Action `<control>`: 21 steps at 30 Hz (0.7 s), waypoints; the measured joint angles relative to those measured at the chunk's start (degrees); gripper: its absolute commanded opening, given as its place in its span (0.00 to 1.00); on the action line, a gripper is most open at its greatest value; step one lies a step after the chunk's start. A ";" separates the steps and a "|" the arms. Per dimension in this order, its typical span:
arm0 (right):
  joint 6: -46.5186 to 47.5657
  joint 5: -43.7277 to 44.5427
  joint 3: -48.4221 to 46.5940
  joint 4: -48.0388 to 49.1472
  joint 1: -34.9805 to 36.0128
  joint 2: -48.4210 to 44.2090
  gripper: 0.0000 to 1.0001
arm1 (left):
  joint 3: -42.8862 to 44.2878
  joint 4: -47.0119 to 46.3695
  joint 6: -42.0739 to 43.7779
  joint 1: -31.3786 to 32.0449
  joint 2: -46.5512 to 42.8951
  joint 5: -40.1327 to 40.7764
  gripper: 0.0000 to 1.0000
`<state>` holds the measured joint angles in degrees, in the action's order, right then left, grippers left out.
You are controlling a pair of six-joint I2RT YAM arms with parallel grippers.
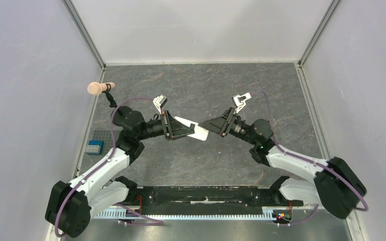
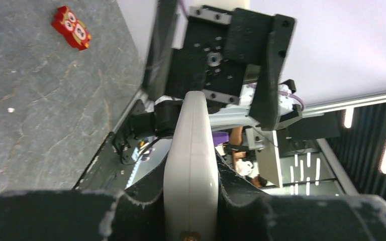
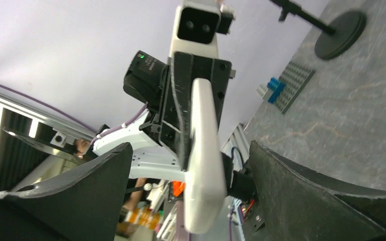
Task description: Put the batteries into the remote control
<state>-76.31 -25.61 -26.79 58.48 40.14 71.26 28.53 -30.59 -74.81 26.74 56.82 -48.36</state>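
My left gripper (image 1: 180, 129) is shut on the remote control (image 1: 197, 131) and holds it in the air over the middle of the table, its free end pointing right. In the left wrist view the remote (image 2: 191, 150) stands edge-on, white, clamped between both fingers of that gripper (image 2: 191, 178). My right gripper (image 1: 210, 125) is open, and its fingers reach around the remote's free end. In the right wrist view the remote (image 3: 203, 165) hangs between the spread fingers of the right gripper (image 3: 190, 148) with gaps on both sides. No batteries show in any view.
A red owl-faced square (image 2: 71, 27) lies on the dark table. A grey studded plate with a blue brick (image 1: 94, 146) sits at the left edge. A black stand with a pink tip (image 1: 100, 88) rises at the back left. Walls enclose the table (image 1: 281, 90).
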 measured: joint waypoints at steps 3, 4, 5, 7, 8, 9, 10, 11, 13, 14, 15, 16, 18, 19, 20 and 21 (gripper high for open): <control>3.82 -0.28 -0.02 -5.62 -1.88 -6.56 0.90 | 2.25 7.56 6.43 -0.04 -1.09 -0.39 0.02; 5.88 -0.59 -0.33 -8.13 -2.38 -8.48 0.90 | 2.93 9.46 8.17 -0.04 -1.18 -0.83 0.02; 8.35 -1.22 -1.11 -11.32 -2.86 -9.90 0.90 | 3.80 11.52 10.27 -0.04 -1.27 -1.57 0.02; 15.69 -3.80 -4.87 -19.28 -3.28 -10.80 0.90 | 5.27 15.39 14.80 -0.04 -1.42 -3.28 0.02; 20.00 -5.33 -7.48 -23.89 -3.28 -10.47 0.90 | 5.84 17.16 16.96 -0.02 -1.49 -4.28 0.02; 23.43 -6.60 -9.64 -27.50 -3.28 -9.94 0.89 | 6.32 18.64 18.69 -0.02 -1.49 -4.98 0.02; 28.22 -8.13 -12.68 -32.83 -3.26 -9.16 0.89 | 6.88 20.35 20.81 -0.02 -1.46 -5.99 0.02; 34.49 -10.25 -16.74 -39.36 -3.23 -7.56 0.88 | 7.65 22.73 23.47 -0.02 -1.38 -7.06 0.02; 39.39 -11.69 -19.41 -44.00 -3.23 -6.16 0.86 | 8.83 26.12 27.63 0.00 -1.20 -8.87 0.02; 43.01 -13.09 -21.07 -47.43 -3.23 -5.09 0.84 | 9.42 27.93 29.68 0.00 -1.11 -9.53 0.02; 45.57 -14.14 -21.88 -49.62 -3.23 -4.31 0.82 | 9.92 29.51 31.76 0.00 -1.05 -10.34 0.02; 48.26 -15.58 -22.34 -52.04 -3.23 -3.54 0.81 | 10.32 30.97 33.35 0.00 -1.03 -10.78 0.02; 51.74 -18.78 -22.45 -55.36 -3.23 -2.47 0.83 | 11.32 34.99 37.46 0.00 -0.94 -11.34 0.02; 53.66 -20.57 -22.51 -56.89 -3.23 -2.16 0.84 | 11.72 36.92 39.32 0.00 -0.70 -11.69 0.02; 55.08 -21.79 -22.49 -58.14 -3.21 -2.05 0.84 | 12.31 39.01 41.16 0.02 -0.42 -12.00 0.02; 56.65 -23.21 -22.49 -59.69 -3.15 -1.95 0.85 | 12.92 40.52 42.66 0.00 -0.17 -12.15 0.02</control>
<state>-19.66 -48.82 -49.28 -1.21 36.99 69.32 41.45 9.93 -32.14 26.74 56.64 -60.51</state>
